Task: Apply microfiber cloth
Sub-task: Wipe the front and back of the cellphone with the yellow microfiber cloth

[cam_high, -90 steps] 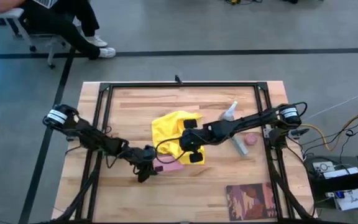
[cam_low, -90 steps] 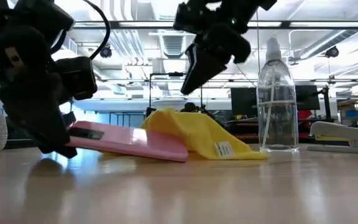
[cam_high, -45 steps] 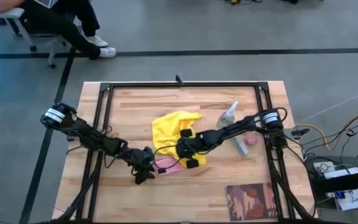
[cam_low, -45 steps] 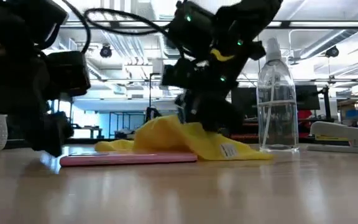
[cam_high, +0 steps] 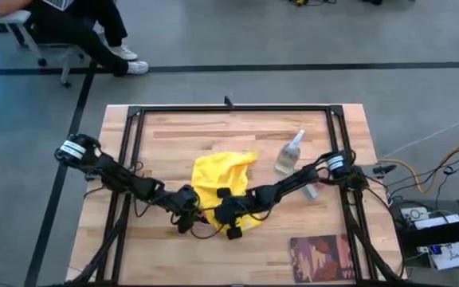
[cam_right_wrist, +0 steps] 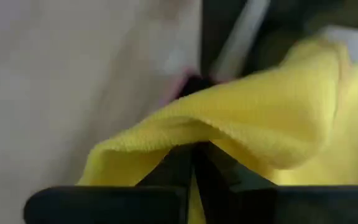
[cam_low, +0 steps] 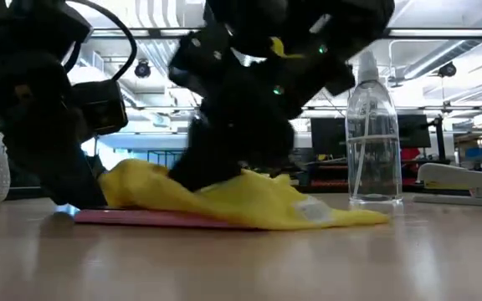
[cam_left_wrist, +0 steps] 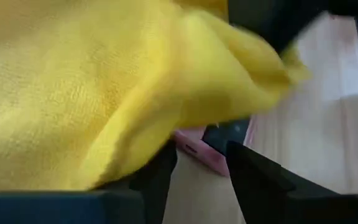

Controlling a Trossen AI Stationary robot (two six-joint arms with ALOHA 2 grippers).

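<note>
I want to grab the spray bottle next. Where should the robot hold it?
Grip the spray bottle around its clear round body, probably from the side. It stands upright beside the microfiber cloth, and the nozzle on top looks thin and awkward to pinch.

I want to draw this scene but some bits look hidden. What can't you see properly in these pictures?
- The flat pink-cased phone: mostly covered by the bright yellow soft microfiber cloth in every view; only an edge shows.
- The right end effector: its fingertips are buried in cloth in the right wrist view.
- The left end effector: the high view is too small to show how its fingers stand on the phone.
- The clear plastic spray bottle: contents unreadable.
</note>
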